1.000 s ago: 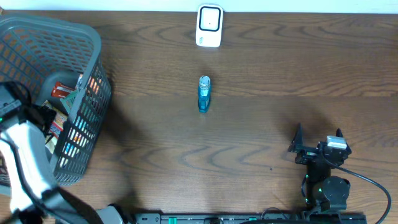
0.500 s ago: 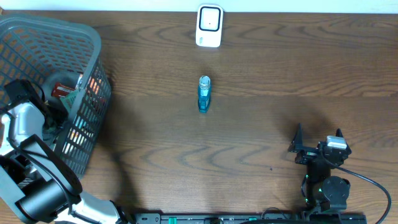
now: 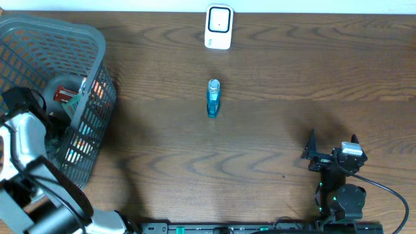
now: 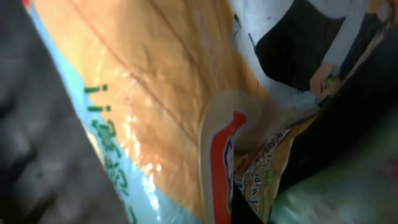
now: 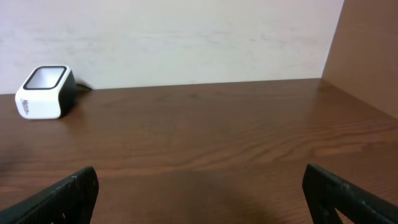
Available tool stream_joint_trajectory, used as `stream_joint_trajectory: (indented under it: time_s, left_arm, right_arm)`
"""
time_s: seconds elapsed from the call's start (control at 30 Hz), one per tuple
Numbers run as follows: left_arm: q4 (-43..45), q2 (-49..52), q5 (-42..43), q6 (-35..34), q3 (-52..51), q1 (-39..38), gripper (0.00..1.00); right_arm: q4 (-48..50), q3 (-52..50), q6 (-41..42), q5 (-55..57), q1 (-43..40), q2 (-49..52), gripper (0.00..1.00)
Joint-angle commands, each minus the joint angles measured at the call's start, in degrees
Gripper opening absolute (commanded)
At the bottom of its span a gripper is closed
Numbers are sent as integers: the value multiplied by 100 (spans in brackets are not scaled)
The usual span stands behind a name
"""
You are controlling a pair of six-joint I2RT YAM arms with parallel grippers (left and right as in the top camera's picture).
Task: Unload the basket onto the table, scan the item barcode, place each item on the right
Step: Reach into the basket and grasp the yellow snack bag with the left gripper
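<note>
Wooden table [image 3: 260,149]; basket [image 3: 65,26] hides left gripper, packets [image 4: 155,93] blurred close-up.

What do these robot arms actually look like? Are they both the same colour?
Not as seen here. The left arm has rounded white shells and black joints. The right arm is black, with small green lights, a pale block on top and a black cable. The right hand has two dark fingers.
</note>
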Motion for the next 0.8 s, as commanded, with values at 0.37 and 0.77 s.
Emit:
stream_joint_trajectory:
  time_s: [0.37,0.77]
  left_arm:
    - [-404,-3051,39,31,2,22,7]
    - [-968,-3985,46,33,2,22,7]
  right_arm:
    - [-20,-7,-44,0,-44,-31,99]
    - [-17,-7,-44,0,-44,-31,99]
